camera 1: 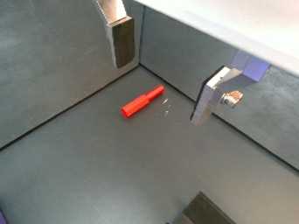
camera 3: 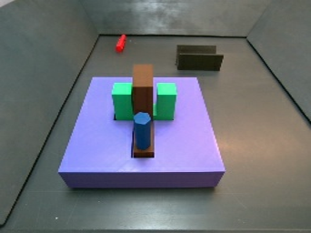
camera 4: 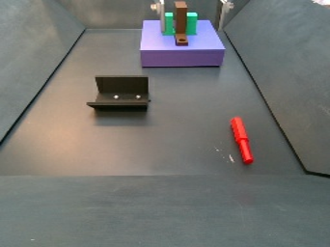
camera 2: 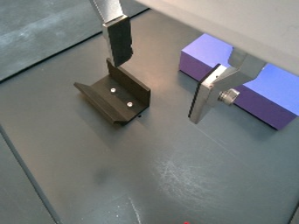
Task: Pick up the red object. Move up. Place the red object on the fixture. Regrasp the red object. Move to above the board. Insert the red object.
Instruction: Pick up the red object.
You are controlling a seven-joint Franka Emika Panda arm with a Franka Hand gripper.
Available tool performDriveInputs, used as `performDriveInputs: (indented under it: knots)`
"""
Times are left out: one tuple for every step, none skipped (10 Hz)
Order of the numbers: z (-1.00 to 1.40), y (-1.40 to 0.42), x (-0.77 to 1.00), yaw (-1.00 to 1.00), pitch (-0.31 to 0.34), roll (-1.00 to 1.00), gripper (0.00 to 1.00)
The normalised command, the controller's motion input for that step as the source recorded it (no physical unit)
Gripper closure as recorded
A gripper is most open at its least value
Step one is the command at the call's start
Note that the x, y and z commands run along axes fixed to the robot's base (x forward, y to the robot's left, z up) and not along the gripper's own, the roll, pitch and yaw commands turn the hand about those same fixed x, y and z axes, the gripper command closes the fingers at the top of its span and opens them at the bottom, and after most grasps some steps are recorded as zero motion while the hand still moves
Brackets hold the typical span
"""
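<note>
The red object (camera 4: 241, 140) is lying flat on the dark floor (camera 4: 154, 145), well apart from the fixture (camera 4: 122, 93) and untouched. The fixture is standing between the red object and the board (camera 3: 145, 136), which is carrying a green block (camera 3: 145, 100), a brown upright bar (camera 3: 144, 91) and a blue hexagonal peg (camera 3: 142, 130). The tool (camera 1: 160, 70) is being held spread wide and empty, well above the floor near the red object.
</note>
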Motion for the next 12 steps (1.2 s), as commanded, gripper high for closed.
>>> performDriveInputs:
  knots:
    - [-0.03,0.00,0.00,0.00,0.000,0.00,0.00]
    - [-0.43,0.00,-0.31,-0.11,-0.149,0.00,0.00]
    - [-0.73,0.00,-0.63,-0.16,-0.264,-0.07,0.00]
    - [-0.81,0.33,-0.90,-0.27,-0.217,-0.07,0.00]
    - [-0.71,0.39,-0.76,-0.26,-0.243,-0.11,0.00]
    - [-0.56,0.35,-0.49,-0.17,-0.301,-0.14,0.00]
    - [-0.74,0.26,-0.22,-0.04,-0.237,-0.07,0.00]
    - [-0.83,0.23,-0.14,0.00,-0.209,-0.04,0.00]
    - [-0.79,0.15,-0.02,0.00,-0.223,-0.05,0.00]
    - [-0.80,0.12,0.00,0.00,-0.207,-0.04,0.00]
    - [-0.86,0.13,0.00,0.00,-0.186,-0.03,0.00]
    - [-0.85,0.11,0.00,0.00,-0.191,-0.04,0.00]
